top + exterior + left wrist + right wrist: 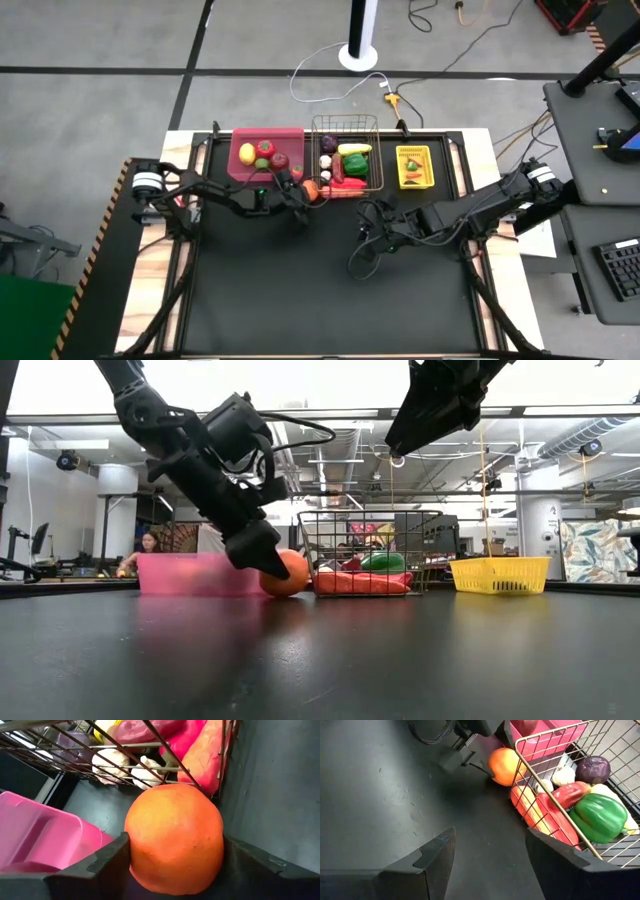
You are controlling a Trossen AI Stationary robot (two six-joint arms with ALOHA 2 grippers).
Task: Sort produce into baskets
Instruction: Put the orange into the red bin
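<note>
- Three containers are lined up along the far edge of the black table (pixel 300 300): a pink rectangular plastic bin (pixel 268 152), a metal wire-mesh basket (pixel 346 124) in the middle, and a smaller narrow yellow plastic bin (pixel 414 166), which is set a short gap from the basket.
- The round orange toy fruit (pixel 174 838) is seen on the table at the near corner of the wire-mesh basket, in the gap between it and the pink bin.
- The left gripper (pixel 262 557) is lowered over that orange, which is clasped between its two dark fingers (pixel 102 867), one on each side; the jaws are spread only as wide as the fruit.
- A yellow lemon (pixel 247 153), a red apple (pixel 265 148), a small green lime (pixel 262 164) and a darker red apple (pixel 280 159) are held in the pink bin.
- A green pepper (pixel 599 817), a purple onion (pixel 592 769), white garlic bulbs (pixel 114 764) and long red chillies (pixel 554 820) are contained in the wire-mesh basket.
- A small red and orange item (pixel 412 178), too small to identify, is seen in the yellow bin.
- The right gripper (pixel 490 857) is held above bare table near the basket, its jaws wide apart and nothing between them.
</note>
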